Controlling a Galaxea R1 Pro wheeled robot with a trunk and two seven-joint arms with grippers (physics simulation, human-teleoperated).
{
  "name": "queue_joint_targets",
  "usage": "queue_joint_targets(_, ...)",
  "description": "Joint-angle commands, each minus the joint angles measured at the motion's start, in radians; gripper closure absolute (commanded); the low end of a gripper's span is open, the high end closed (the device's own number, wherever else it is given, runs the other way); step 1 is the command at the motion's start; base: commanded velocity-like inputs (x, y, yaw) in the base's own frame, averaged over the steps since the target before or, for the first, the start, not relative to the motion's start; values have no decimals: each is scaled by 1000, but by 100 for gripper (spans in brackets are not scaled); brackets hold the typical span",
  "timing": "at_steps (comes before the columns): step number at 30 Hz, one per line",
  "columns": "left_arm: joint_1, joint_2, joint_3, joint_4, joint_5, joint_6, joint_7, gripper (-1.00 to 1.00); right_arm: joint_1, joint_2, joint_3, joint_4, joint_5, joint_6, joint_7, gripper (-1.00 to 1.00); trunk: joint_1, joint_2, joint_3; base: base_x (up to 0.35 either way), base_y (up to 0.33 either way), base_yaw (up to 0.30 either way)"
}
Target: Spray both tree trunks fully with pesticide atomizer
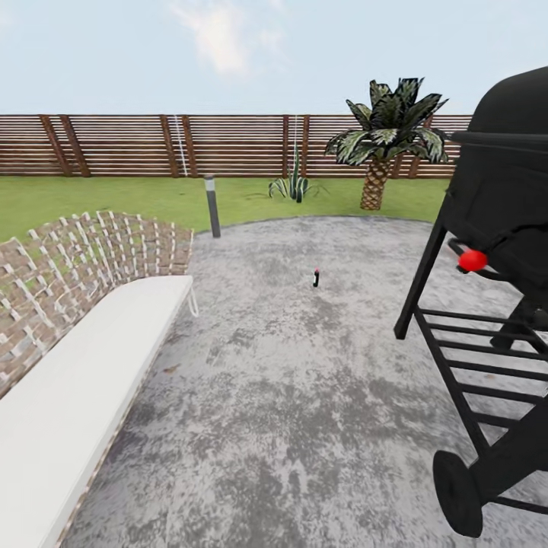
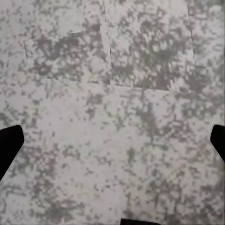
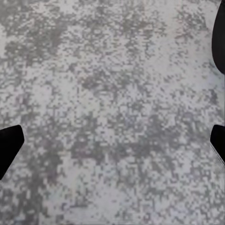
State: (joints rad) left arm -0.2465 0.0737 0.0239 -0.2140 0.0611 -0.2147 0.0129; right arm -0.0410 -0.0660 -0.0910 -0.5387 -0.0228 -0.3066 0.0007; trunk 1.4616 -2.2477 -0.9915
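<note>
The pesticide atomizer [image 1: 316, 278] — a small dark bottle with a red top — stands upright on the mottled grey paved floor [image 1: 304, 396], out in the open, well short of the lawn [image 1: 114, 194].

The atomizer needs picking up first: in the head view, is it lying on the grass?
No: the small dark atomizer stands upright on the grey paved floor, well short of the lawn.

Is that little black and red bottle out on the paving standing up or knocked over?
Standing upright. The bottle shows in the head view as a thin vertical shape, red top above black body, alone on the grey paving.
</note>
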Motion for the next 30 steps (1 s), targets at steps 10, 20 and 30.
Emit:
queue_joint_targets(10, 0, 0, 1, 1, 6, -3, -1, -100, -1, -1, -2, -4, -2, -3, -3, -100, 0, 0, -1, 339, 57, 0)
queue_joint_targets(20, 0, 0, 1, 1, 6, -3, -1, -100, -1, -1, -3, -3, -2, -3, -4, -100, 0, 0, -1, 339, 22, 0)
queue_joint_targets(30, 0, 0, 1, 1, 6, -3, -1, -100, -1, -1, -3, 0, -2, -3, -4, -100, 0, 0, -1, 339, 1, 0)
